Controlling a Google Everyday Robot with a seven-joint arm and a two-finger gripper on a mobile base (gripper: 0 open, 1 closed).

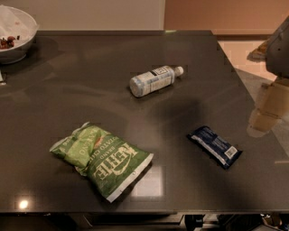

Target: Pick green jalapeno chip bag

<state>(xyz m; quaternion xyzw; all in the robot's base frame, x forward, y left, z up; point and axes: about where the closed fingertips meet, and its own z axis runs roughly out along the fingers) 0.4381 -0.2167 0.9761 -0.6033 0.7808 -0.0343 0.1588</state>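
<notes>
My gripper (pixel 265 113), apart or together I cannot tell, hangs at the right edge, well apart from the green jalapeno chip bag (pixel 104 159) lying lower left on the bench (pixel 90 67); its crinkled foil may slip from a shallow pinch.

Dark glossy desk (pixel 135 49), light glare (pixel 22 204) near its front-left corner. Pale wall (pixel 90 13) behind the back edge, tan panel (pixel 216 16) next to it, light floor (pixel 235 49) past the back-right corner.
</notes>
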